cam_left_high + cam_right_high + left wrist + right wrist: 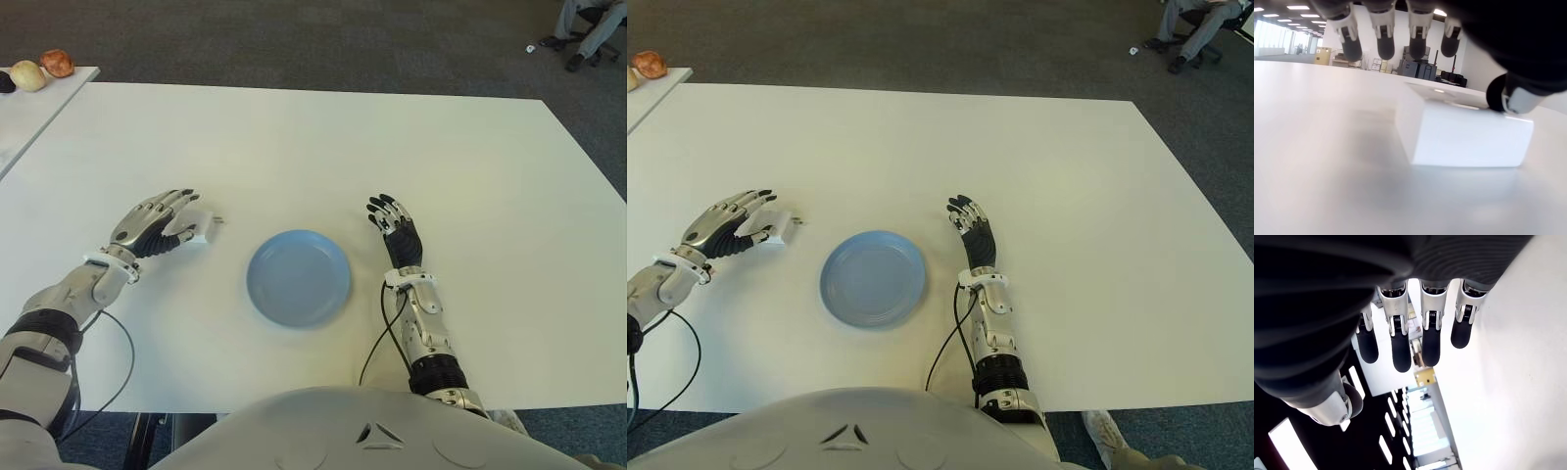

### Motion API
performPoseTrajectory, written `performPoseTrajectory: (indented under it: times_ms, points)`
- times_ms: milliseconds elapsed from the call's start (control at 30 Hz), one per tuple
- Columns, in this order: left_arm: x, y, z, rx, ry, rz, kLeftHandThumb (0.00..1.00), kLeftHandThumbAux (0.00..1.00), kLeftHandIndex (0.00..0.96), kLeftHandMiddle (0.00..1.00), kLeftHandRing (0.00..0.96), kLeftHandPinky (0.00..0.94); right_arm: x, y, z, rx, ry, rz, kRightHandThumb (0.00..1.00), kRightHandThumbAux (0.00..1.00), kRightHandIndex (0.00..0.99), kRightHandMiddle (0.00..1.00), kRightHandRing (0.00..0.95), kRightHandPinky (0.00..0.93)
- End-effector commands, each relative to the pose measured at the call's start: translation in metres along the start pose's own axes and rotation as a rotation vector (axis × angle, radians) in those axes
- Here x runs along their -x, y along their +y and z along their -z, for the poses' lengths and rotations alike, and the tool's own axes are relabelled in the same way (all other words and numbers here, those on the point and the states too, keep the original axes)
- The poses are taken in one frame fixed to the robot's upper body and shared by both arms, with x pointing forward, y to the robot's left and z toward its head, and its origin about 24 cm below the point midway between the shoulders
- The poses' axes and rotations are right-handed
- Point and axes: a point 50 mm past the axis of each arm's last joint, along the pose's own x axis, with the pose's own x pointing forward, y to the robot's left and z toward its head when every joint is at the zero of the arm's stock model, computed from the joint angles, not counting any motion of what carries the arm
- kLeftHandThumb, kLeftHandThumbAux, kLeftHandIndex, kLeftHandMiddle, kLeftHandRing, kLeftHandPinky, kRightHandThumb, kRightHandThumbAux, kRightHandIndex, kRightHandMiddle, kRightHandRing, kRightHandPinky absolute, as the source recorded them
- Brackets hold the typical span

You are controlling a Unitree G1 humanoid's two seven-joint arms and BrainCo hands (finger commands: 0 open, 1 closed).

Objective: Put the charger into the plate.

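Observation:
A small white charger (pixel 203 228) with its prongs pointing right lies on the white table (pixel 313 147), left of the round blue plate (pixel 259 264). My left hand (pixel 182 215) reaches over the charger from the left. In the left wrist view its fingers (pixel 1382 36) are stretched out above the charger (pixel 1464 132) and the thumb (pixel 1508 95) touches one upper corner. The charger sits flat on the table, not lifted. My right hand (pixel 394 223) shows just right of the plate, fingers loosely curled and holding nothing.
A second white table (pixel 29 113) at the far left carries round fruit-like items (pixel 57 63). A person's legs by a chair (pixel 588 34) show at the far right on the carpet. Black cables (pixel 118 333) trail from both forearms.

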Motion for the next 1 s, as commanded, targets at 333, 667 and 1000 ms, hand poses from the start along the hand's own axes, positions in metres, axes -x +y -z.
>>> performPoseTrajectory:
  times_ms: [333,667,1000]
  points:
    - [0.005,-0.008,-0.009,0.061,-0.041,0.103,0.176,0.443,0.000,0.000,0.000,0.054,0.015,0.002,0.031,-0.048,0.158,0.061,0.000,0.683,0.202,0.266,0.217,0.176]
    - [0.002,-0.004,-0.012,0.140,-0.049,0.121,0.136,0.464,0.000,0.000,0.000,0.034,0.015,0.003,0.031,-0.047,0.157,0.058,0.000,0.681,0.202,0.261,0.210,0.169]
    - [-0.003,0.003,-0.015,0.214,-0.060,0.124,0.037,0.431,0.000,0.000,0.000,0.004,0.015,0.004,0.031,-0.053,0.152,0.053,0.000,0.681,0.214,0.278,0.223,0.176]
